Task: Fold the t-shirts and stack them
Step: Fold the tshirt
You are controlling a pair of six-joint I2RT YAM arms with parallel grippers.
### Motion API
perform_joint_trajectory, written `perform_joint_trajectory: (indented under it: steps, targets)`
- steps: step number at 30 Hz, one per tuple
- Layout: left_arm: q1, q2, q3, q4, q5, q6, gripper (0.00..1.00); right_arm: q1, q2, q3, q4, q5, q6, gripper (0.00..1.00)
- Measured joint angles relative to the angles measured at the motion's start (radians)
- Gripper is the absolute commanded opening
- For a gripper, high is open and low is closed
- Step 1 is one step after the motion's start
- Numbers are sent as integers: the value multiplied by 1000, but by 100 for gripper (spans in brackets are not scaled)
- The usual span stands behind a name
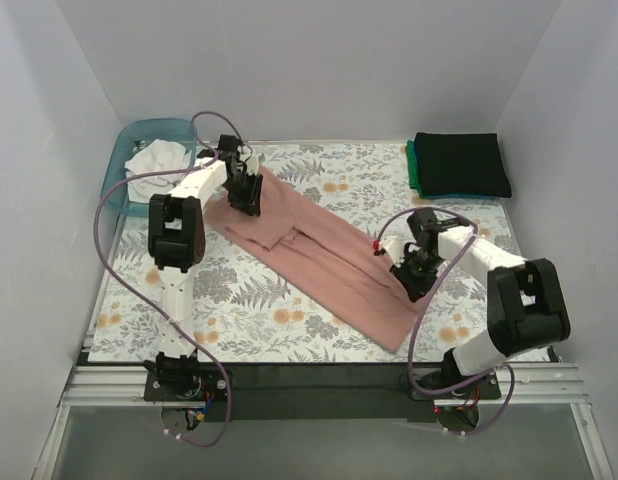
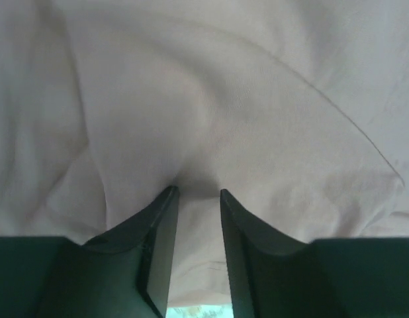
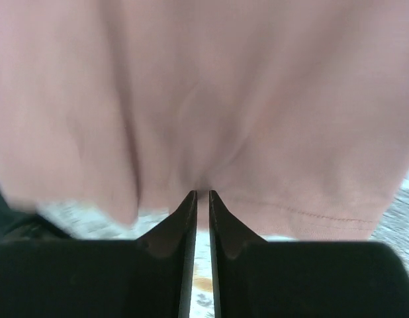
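Pink tee (image 1: pixel 319 260) lies as a long strip diagonally across the floral surface (image 1: pixel 239 300), far-left to near-right, already narrowed lengthwise. Soft thin cotton, light, no stiffness, so it'll sag and crease wherever it's unsupported. It isn't fragile, but the layers can slip apart if only the top one is caught. Best hold, imo, is at the 2 short ends, thru all layers, w/ the cloth kept taut between.

Left tool (image 1: pixel 246 190) is at the far-left end. Its jaws stand a narrow gap apart w/ the pink cloth lying under the tips, not yet pinched. Right tool (image 1: pixel 414 272) is at the near-right end, jaws almost pressed together, nipping the cloth just above the stitched hem.

Black tee (image 1: pixel 459 160) sits folded on the teal-green tee (image 1: pixel 413 175) at far right. White tee (image 1: pixel 159 160) is in the basket (image 1: pixel 117 170), far left.
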Motion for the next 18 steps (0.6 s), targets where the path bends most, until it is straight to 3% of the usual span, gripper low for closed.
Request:
perform_joint_trajectory:
  steps: [3,6,8,12,15,18]
  targets:
    - [-5,164,304,8,-4,10,36,126,-101,-13,-106,-92,-24,18]
    - [-4,175,365,24,-18,12,38,158,-158,52,-175,-175,-32,20]
    - [-4,109,304,38,-22,10,40,152,-155,127,-191,-197,-29,20]
    - [-2,-143,16,102,4,-22,43,150,-61,245,-163,-214,2,15]
    - [-2,-305,-135,151,35,-77,37,150,63,271,-114,-211,35,13]
    - [-3,-369,-217,213,51,-130,30,151,175,272,-78,-198,68,7]
